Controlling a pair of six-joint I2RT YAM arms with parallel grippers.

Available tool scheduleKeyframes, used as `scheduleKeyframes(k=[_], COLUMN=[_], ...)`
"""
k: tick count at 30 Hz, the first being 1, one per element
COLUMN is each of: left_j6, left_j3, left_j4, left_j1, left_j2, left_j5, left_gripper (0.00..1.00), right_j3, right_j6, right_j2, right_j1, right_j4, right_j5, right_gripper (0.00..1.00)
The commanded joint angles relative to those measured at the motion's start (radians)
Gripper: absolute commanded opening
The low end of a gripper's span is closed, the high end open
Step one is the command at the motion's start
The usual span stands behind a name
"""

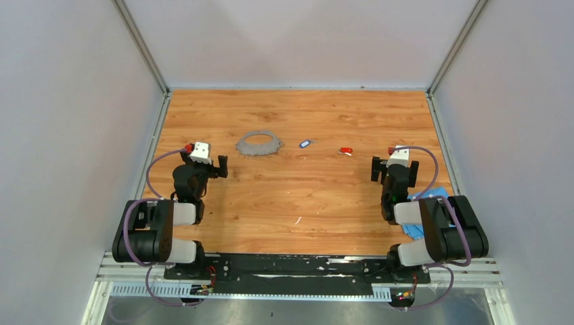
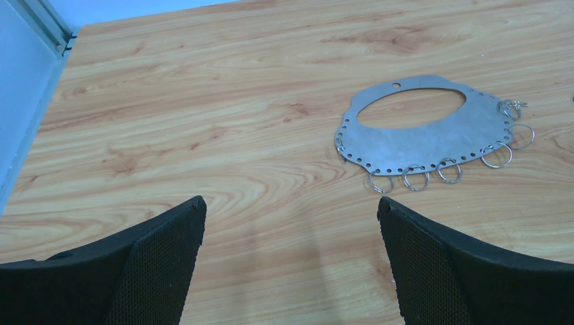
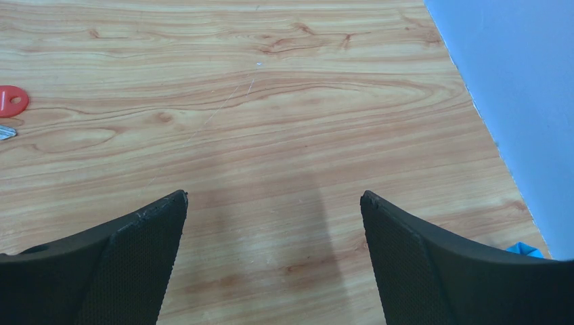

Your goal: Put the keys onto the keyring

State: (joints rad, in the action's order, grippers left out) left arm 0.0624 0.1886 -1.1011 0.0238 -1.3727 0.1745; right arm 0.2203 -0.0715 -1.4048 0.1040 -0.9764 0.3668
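Observation:
The keyring (image 1: 258, 143) is a flat grey metal ring lying on the wooden table left of centre; in the left wrist view (image 2: 420, 139) several small split rings hang from its near edge. The blue-headed key (image 1: 305, 143) lies right of it. The red-headed key (image 1: 346, 151) lies further right; its red head shows at the left edge of the right wrist view (image 3: 10, 100). My left gripper (image 1: 217, 164) is open and empty, near-left of the keyring, apart from it (image 2: 291, 210). My right gripper (image 1: 379, 168) is open and empty, right of the red key (image 3: 274, 203).
A blue cloth (image 1: 423, 220) lies by the right arm's base at the table's right edge; a corner shows in the right wrist view (image 3: 524, 249). A thin white sliver (image 1: 298, 220) lies on the near middle of the table. Grey walls enclose the table on three sides.

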Motion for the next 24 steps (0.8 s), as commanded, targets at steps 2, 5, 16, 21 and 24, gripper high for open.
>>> scheduleKeyframes(k=[2,5,16,21,24], left_j6=[-0.002,-0.001,0.033,0.095,0.117], left_j3=[-0.005,-0.004,0.209,0.366,0.468], left_j4=[-0.009,-0.009,0.474,0.757,0.931], left_j1=[0.002,0.001,0.002,-0.005,-0.013], left_j2=[-0.005,-0.004,0.147,0.179,0.151], left_j5=[-0.012,-0.012,0.055,0.094,0.134], left_gripper=[1.0,1.0,1.0,1.0,1.0], right_j3=[0.01,0.011,0.044,0.282,0.341], right_j6=[0.012,0.012,-0.044,0.247,0.462], right_j2=[0.012,0.011,0.161,0.367,0.381], right_j1=[-0.015,-0.015,0.039,0.036,0.036], right_j4=[-0.018,-0.017,0.141,0.647,0.639], right_j5=[0.009,0.009,0.074,-0.001,-0.059], right_gripper=[1.0,1.0,1.0,1.0,1.0])
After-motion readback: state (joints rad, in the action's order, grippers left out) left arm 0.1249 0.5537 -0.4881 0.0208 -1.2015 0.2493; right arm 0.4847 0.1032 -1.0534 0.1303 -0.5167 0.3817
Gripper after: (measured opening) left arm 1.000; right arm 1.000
